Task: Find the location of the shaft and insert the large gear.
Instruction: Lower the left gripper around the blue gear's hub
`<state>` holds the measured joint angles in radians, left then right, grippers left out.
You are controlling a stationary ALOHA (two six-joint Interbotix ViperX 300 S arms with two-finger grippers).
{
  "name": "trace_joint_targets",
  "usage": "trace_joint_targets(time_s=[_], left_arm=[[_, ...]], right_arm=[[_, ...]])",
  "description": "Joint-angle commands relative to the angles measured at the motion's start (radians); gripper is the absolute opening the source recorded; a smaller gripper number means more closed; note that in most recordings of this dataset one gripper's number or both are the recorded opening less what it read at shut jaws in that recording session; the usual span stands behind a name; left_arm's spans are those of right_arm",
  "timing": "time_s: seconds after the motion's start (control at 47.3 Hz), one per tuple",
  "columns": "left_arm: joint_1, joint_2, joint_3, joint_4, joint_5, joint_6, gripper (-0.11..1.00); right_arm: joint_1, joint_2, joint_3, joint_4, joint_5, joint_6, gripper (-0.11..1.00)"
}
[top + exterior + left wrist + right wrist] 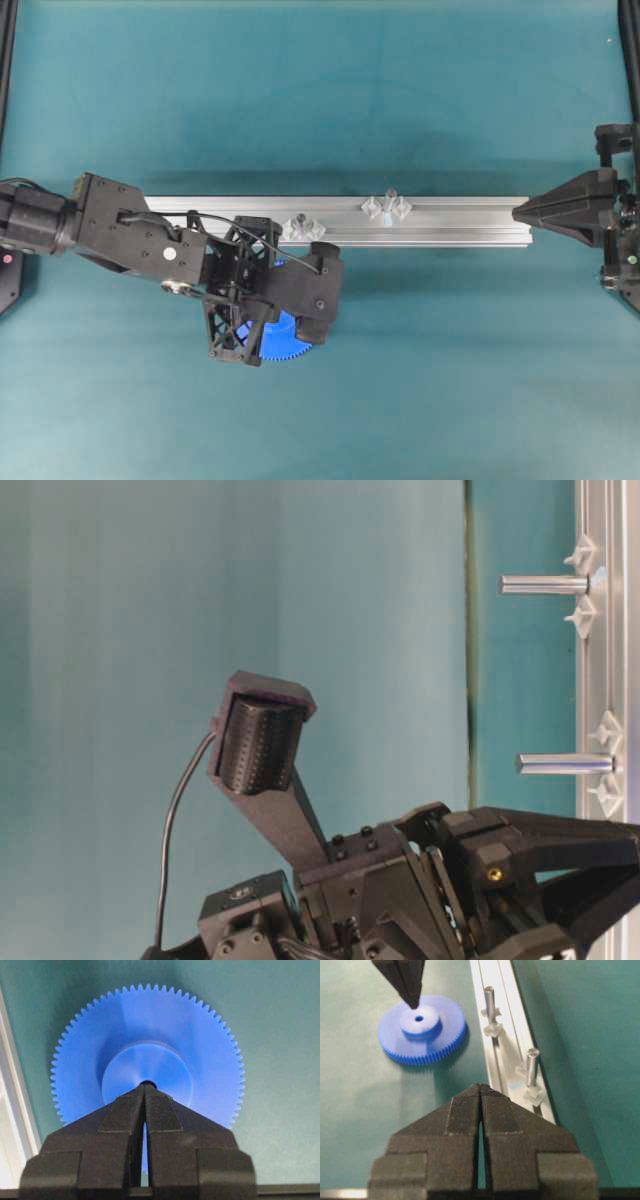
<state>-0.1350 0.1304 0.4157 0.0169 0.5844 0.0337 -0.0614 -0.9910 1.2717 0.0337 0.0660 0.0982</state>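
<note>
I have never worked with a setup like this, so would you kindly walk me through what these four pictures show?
Two robot arms face each other across a teal table. One picture looks straight down, one looks from table level, and two come from cameras on the arms' wrists. The left gripper, jaws shut, has its tip down at the raised hub of the large gear, a blue toothed disc lying flat; nothing is held. The right gripper, also shut, waits at the end of an aluminium rail. Two upright metal pins stand along that rail on clear mounts: one nearer the gear, one nearer the right gripper. Which is the target shaft, I cannot tell.
</note>
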Motion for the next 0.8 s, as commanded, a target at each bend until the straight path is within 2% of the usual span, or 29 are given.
trace_joint_targets(time_s=[0.0, 0.402, 0.528, 0.634, 0.782], left_arm=[[-0.006, -0.012, -0.023, 0.003, 0.005, 0.005, -0.01], [-0.006, 0.009, -0.049, 0.003, 0.044, -0.002, -0.01], [-0.006, 0.008, -0.049, 0.003, 0.041, -0.015, 0.04], [-0.008, 0.005, -0.048, 0.003, 0.032, -0.048, 0.21], [-0.008, 0.011, -0.035, 0.003, 0.031, -0.083, 0.64]], right_arm=[[-0.002, 0.005, -0.009, 0.0, -0.009, 0.011, -0.02], [-0.002, 0.003, 0.0, 0.0, -0.014, 0.011, -0.02], [-0.002, 0.005, 0.0, 0.002, -0.014, 0.012, -0.02], [-0.003, 0.005, 0.002, 0.0, -0.015, 0.011, -0.02], [-0.002, 0.003, 0.003, 0.0, -0.02, 0.012, -0.02]])
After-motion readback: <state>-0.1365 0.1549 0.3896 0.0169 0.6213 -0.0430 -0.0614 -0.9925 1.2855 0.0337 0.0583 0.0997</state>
